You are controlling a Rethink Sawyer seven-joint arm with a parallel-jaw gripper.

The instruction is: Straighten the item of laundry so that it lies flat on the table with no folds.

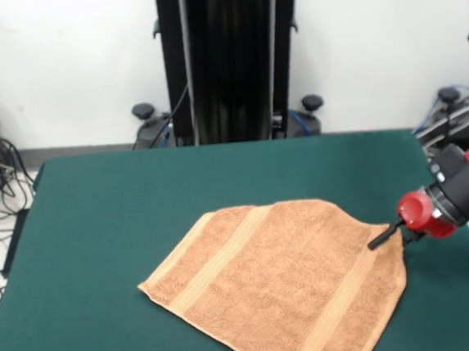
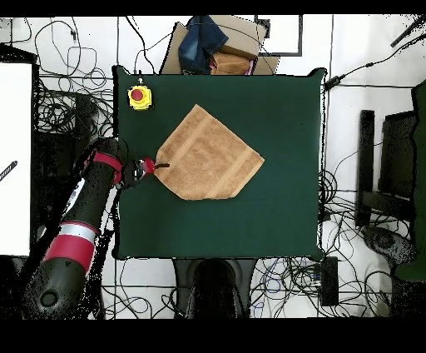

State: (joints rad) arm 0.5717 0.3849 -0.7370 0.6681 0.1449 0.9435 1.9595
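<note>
The pincer (image 1: 385, 236) sits low at the corner of the orange-tan hand towel (image 1: 281, 282); whether it is open or closed cannot be told. The towel spreads away from it across the green table (image 1: 122, 210), lying diagonal and mostly flat.

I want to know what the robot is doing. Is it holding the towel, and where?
Whether it is holding the towel cannot be told, since its jaws could be open or closed, but the gripper sits right at one corner of the towel.
</note>
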